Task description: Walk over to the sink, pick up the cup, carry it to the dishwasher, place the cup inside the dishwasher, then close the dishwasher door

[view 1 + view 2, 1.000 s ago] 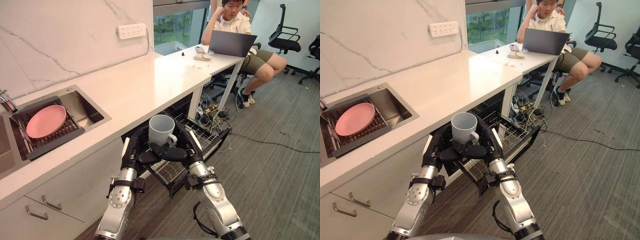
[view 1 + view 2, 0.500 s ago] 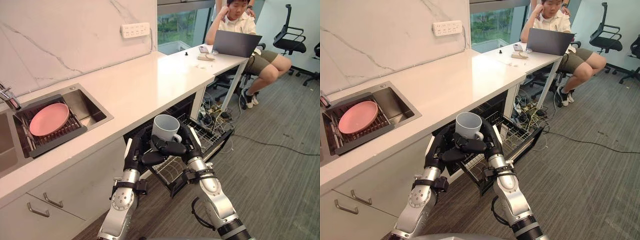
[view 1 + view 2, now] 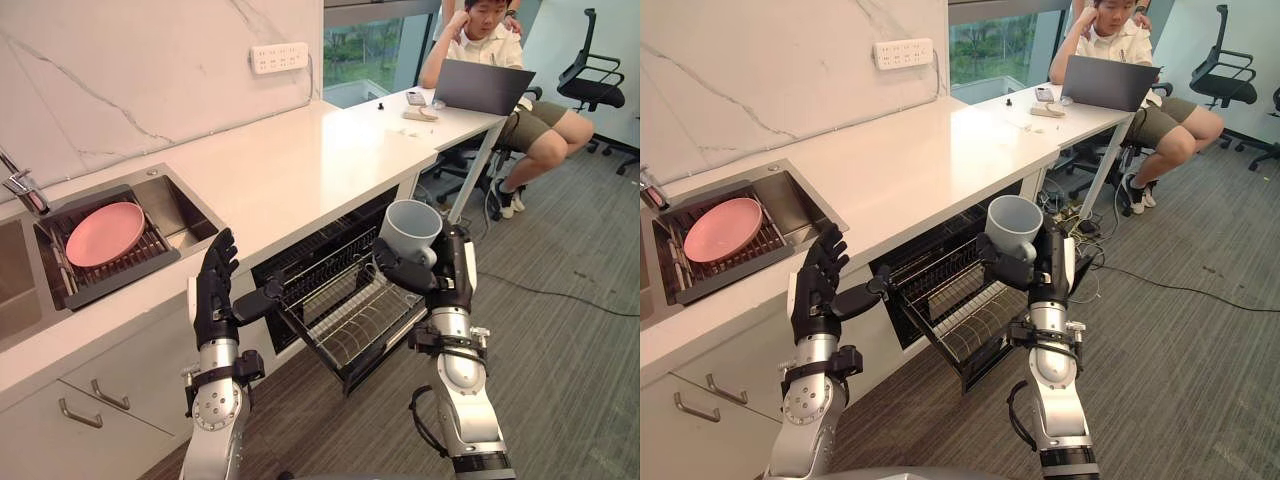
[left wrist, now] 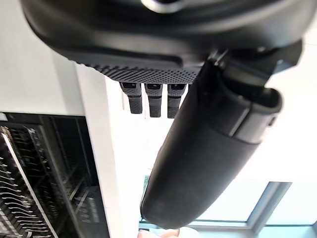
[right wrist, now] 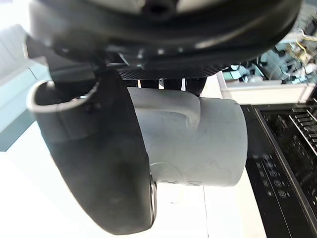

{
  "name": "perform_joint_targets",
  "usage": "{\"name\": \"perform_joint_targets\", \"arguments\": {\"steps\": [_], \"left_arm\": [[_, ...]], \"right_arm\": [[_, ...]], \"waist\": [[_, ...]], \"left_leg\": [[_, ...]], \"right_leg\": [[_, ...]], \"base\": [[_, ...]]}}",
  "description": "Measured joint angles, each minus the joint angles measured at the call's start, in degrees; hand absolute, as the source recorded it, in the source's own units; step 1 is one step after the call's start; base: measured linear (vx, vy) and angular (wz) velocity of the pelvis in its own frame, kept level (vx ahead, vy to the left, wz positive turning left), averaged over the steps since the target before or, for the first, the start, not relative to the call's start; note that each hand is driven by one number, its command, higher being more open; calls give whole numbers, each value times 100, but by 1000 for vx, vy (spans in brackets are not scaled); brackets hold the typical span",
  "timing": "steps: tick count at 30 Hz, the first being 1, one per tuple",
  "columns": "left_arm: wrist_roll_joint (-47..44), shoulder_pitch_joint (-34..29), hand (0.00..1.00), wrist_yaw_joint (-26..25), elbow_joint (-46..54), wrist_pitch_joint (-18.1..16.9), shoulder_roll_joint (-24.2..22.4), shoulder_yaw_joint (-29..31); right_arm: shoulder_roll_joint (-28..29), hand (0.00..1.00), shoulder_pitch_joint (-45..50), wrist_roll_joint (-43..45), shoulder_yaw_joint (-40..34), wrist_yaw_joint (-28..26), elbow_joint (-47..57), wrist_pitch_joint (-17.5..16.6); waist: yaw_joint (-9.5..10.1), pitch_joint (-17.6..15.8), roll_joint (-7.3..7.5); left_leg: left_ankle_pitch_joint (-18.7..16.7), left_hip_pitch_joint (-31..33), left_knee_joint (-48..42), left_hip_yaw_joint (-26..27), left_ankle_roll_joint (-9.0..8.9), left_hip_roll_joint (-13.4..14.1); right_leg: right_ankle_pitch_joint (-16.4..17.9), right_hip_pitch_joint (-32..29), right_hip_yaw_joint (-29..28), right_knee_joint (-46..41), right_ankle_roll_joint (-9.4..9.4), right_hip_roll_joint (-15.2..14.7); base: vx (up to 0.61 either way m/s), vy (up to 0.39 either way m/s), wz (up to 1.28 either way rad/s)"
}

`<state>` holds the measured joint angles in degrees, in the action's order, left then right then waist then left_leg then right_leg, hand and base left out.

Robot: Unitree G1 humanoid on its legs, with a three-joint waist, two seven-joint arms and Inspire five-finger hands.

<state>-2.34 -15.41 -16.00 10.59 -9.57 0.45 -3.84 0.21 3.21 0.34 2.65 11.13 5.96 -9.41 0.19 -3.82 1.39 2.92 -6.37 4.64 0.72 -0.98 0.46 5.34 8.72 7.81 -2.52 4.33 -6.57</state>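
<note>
Looks down on white kitchen counter (image 3: 300,165) running from lower left to upper right of frame. Centre-right: pale grey cup (image 3: 410,228), mouth up and tipped a bit toward camera, gripped in right hand (image 3: 452,270), thumb and fingers curled round its lower body, handle toward palm in rt wrist view. Hangs in air above right end of pulled-out wire rack (image 3: 355,315) of open dishwasher (image 3: 300,268) under counter, not touching rack. Lower left-centre: left hand (image 3: 214,292), raised in front of counter edge, fingers straight and spread upward, thumb out toward rack, holding nothing, well apart from cup. Left of frame: steel sink (image 3: 185,215) w/ dark drainer (image 3: 150,255) and pink plate (image 3: 103,233) lying on it; tap (image 3: 20,185) at far left edge. Upper centre: white socket strip (image 3: 280,57) on marble wall. Upper right: seated person (image 3: 500,50) at laptop (image 3: 485,88) on far end of white top, black office chair (image 3: 592,75) beyond. Right and bottom: grey carpet floor (image 3: 570,380)
</note>
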Motion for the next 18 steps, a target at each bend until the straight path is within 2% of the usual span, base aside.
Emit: {"name": "perform_joint_targets", "arguments": {"steps": [3,9,12,13,16,18], "left_arm": [[-71,-134,90,182,-65,-4,-41,-7],[-230,-355,90,609,-816,-18,6,16],[-342,-448,90,759,-1016,-12,124,125],[-398,-452,90,768,-1074,-9,131,218],[-596,-506,90,769,-1089,-9,134,501],[-689,-496,90,765,-1090,-10,151,648]], "right_arm": [[-22,30,119,-10,-1,-94,-55,-1],[-419,30,46,-181,-16,-164,-1380,109],[-653,30,-277,-182,-66,-118,-2093,294],[-741,30,-431,-191,-114,-95,-2254,347],[-972,30,-838,-226,-193,8,-2333,389],[-1059,30,-1153,-224,-269,78,-2386,391]], "waist": [[34,61,-2],[89,77,38],[250,-323,115],[374,-479,110],[580,-808,-7],[703,-1017,-48]], "left_leg": [[3,123,14,-16,-3,2],[58,635,-110,-259,10,-29],[-3,1003,-483,-482,-8,-50],[-67,1218,-715,-568,-19,-49],[-253,1882,-1398,-843,-61,-51],[-344,2107,-1616,-962,-129,-71]], "right_leg": [[-4,-111,17,1,8,1],[-32,-407,254,9,47,-38],[-41,-501,504,-49,45,-38],[-41,-582,603,-104,45,-39],[20,-940,901,-430,-19,-21],[154,-1120,1030,-739,-53,-49]], "base": [[3,-5,2],[-5,-17,23],[-54,-20,42],[-91,-5,37],[-140,8,44],[-142,15,40]]}}
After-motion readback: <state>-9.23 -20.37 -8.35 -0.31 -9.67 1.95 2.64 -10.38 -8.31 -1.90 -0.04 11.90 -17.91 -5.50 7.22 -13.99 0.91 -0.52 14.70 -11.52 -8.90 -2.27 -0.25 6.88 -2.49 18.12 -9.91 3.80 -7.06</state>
